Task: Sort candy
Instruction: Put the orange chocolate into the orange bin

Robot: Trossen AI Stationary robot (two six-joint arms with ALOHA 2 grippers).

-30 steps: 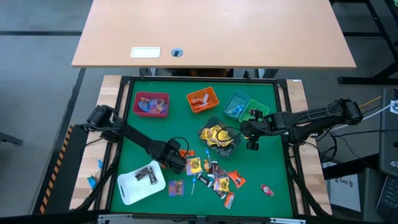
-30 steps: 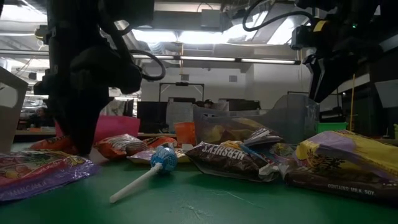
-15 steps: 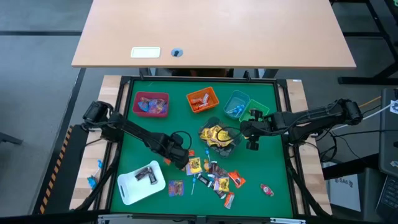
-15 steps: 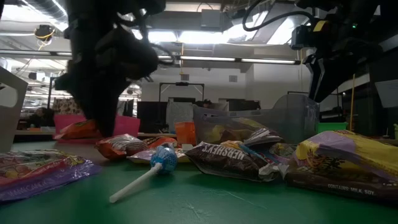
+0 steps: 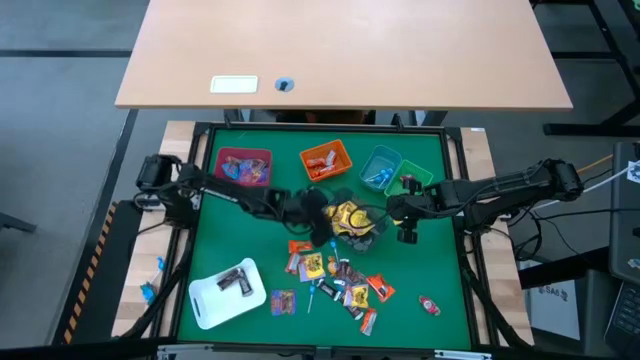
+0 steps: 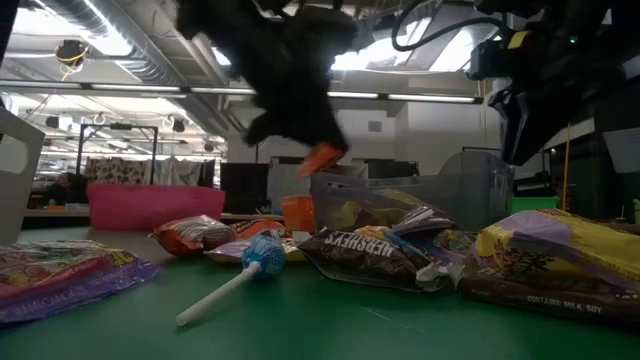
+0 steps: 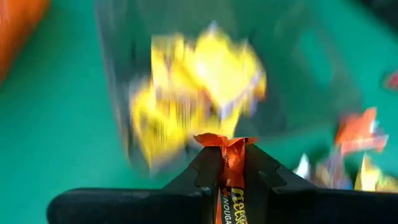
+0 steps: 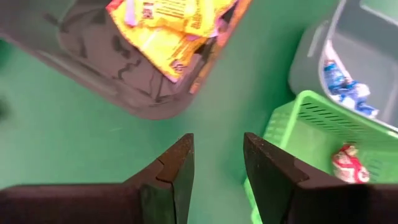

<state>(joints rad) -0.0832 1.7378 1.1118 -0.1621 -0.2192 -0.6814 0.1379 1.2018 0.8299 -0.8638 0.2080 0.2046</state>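
My left gripper [image 5: 322,220] hangs above the middle of the green table, beside the clear bin [image 5: 352,226] of yellow candy, and is shut on an orange candy packet [image 6: 322,157]. The left wrist view shows that packet [image 7: 231,163] between the fingers, with the yellow candy blurred beyond. My right gripper [image 5: 405,228] stands open and empty right of the clear bin; its fingers [image 8: 177,171] hover over bare green table. Loose candy [image 5: 338,282] lies in a pile toward the near edge. My left gripper pinches the orange packet between its two fingers, with the crimped end [image 7: 226,143] sticking out past the fingertips. The packet lies along the fingers and reaches back between them. The fingers slant down from the table's left. The packet is lifted clear of the table.
Along the far edge stand a pink bin [image 5: 243,167], an orange bin [image 5: 326,160], a blue-grey bin [image 5: 380,168] and a green bin [image 5: 415,183]. A white tray [image 5: 215,300] holding a dark packet lies near left. A blue lollipop [image 6: 262,255] lies among the loose candy.
My left gripper has risen from the loose candy beside the white tray and swung toward the far right, up to the clear bin, tipping up from pointing steeply down. The orange packet has gone with it, lifted clear. The right arm has kept still.
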